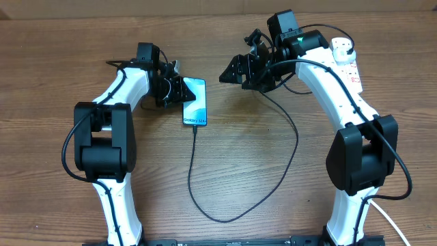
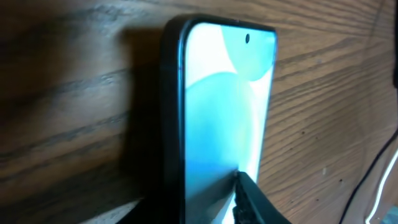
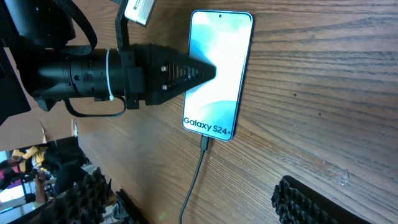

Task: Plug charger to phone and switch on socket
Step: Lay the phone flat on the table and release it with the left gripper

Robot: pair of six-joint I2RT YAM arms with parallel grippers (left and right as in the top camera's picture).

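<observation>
brown wood-grain table (image 1: 54, 55) under the whole rig. noted phone (image 1: 195, 102) lying flat on it, left of centre, screen up and lit pale blue, "galaxy s24+" legible near the bottom edge in the right wrist view. found charger (image 1: 192, 171) already seated: small black connector tip (image 3: 204, 144) pushed into the phone's bottom edge, thin black cable trailing toward the front of the table, looping round to the right, then running back up toward the right arm. far end lost behind that arm. spotted socket (image 1: 345, 58), white strip with red markings, at the far right, partly covered by the right arm; switch position not readable.

left gripper (image 1: 179, 91) reaching in from the left, black pointed finger (image 3: 180, 71) lying across the phone's long edge, tip over the screen. cannot tell whether clenched or released. right gripper (image 1: 232, 72) hovering right of the phone and apart from it, released, ribbed fingers (image 3: 311, 205) spread wide at the bottom corners of its own camera view, wood and cable showing between them.
</observation>
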